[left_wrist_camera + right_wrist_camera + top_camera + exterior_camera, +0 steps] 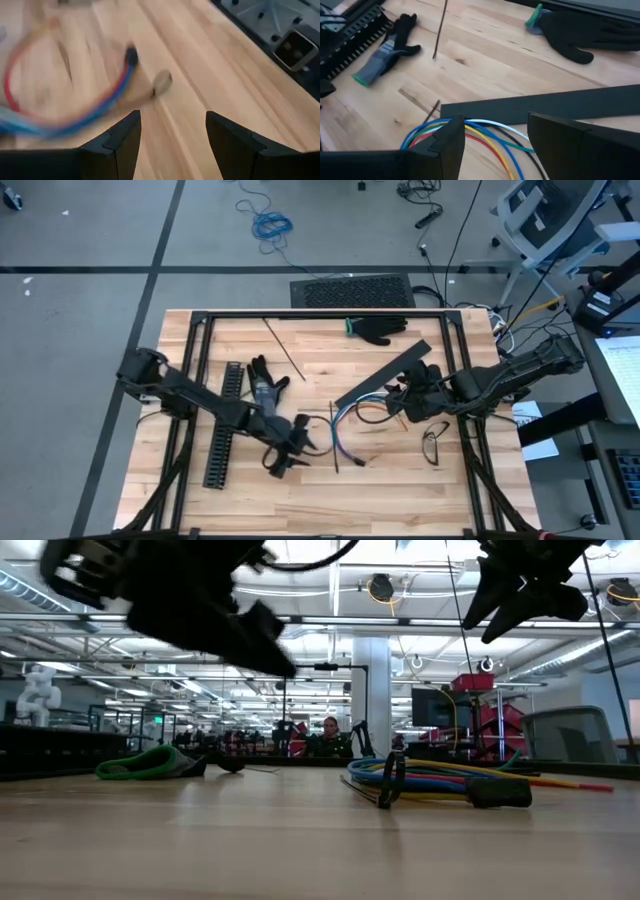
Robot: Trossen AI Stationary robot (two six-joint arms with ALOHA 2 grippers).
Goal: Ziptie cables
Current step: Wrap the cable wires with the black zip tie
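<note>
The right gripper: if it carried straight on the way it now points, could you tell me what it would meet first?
Most likely the cables: the right gripper stands open just above their coloured loops. Right behind them lies the flat black strip. How high the gripper hangs is hard to judge.

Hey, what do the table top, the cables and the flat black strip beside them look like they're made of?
Table top: pale wood, matte, with visible grain and plank seams. Cables: thin wires in glossy coloured insulation, probably plastic, bending in loops. Flat black strip: smooth, matte, straight-edged, likely plastic, though the look leaves that open.
</note>
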